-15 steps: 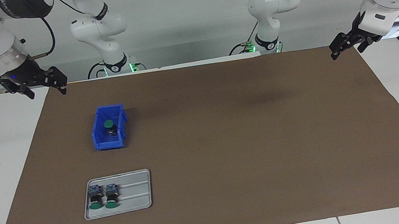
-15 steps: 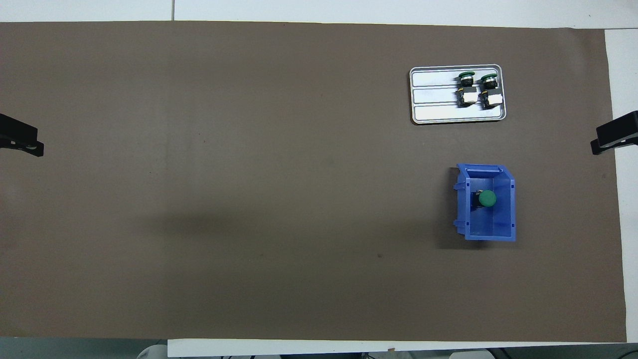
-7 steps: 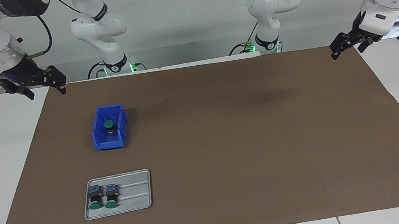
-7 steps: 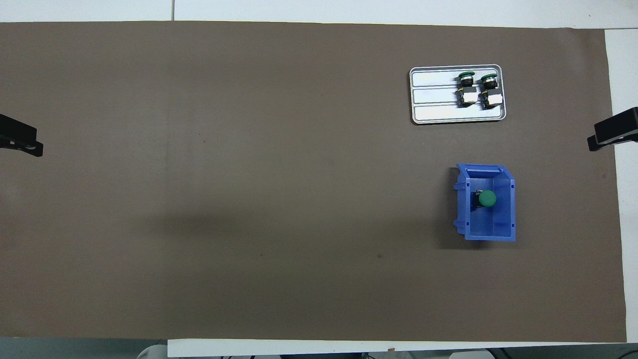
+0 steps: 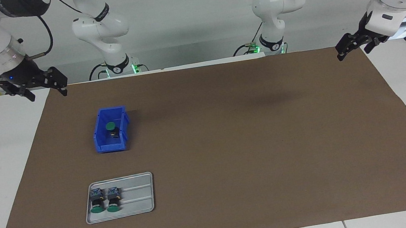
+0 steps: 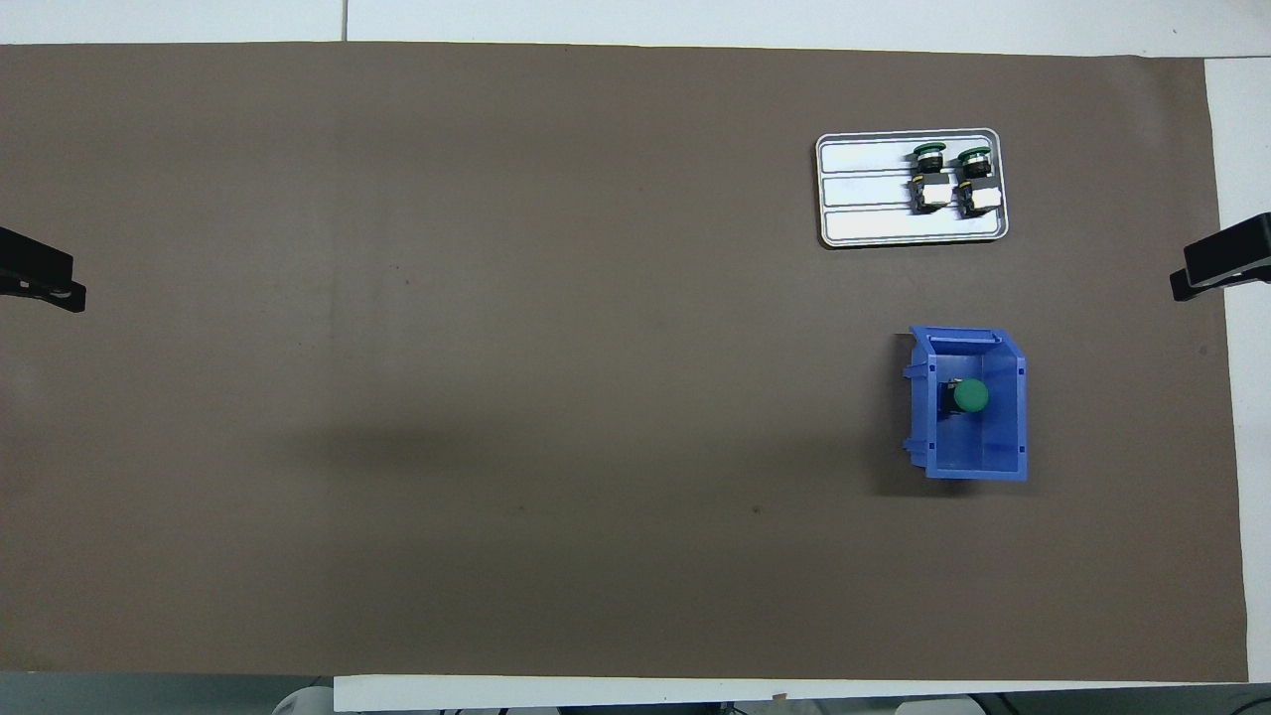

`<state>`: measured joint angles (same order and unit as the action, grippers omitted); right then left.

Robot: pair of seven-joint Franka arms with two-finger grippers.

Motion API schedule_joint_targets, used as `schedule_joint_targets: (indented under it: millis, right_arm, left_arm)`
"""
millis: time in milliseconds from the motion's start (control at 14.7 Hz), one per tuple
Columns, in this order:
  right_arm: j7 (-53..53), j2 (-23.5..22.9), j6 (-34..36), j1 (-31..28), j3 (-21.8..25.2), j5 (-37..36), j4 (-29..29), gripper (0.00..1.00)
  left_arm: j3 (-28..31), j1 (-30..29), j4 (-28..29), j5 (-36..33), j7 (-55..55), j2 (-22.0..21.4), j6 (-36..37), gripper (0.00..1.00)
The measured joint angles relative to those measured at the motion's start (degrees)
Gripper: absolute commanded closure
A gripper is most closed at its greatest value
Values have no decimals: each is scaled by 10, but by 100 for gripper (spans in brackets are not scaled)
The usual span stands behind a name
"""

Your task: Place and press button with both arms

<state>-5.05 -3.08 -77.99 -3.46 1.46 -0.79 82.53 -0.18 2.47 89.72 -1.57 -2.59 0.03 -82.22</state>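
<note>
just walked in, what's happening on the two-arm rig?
Nothing is being handled yet. The right gripper hangs open over the right arm's end of the table, and the left gripper hangs open over the left arm's end; both hold nothing. One green-capped push-button sits in the blue bin. Two more push-buttons lie side by side on the grey tray, which is farther from the robots than the bin.

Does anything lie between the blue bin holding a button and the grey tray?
No. In both views only bare brown mat separates the blue bin from the grey tray, which lies farther from the robots.
</note>
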Motion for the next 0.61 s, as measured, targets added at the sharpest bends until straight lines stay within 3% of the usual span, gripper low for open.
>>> schedule_joint_targets:
  millis: [611]
  right_arm:
    - [0, 0, -3, 0, 0, 0, 1, 0]
  left_arm:
    - [0, 0, 0, 0, 0, 0, 0, 0]
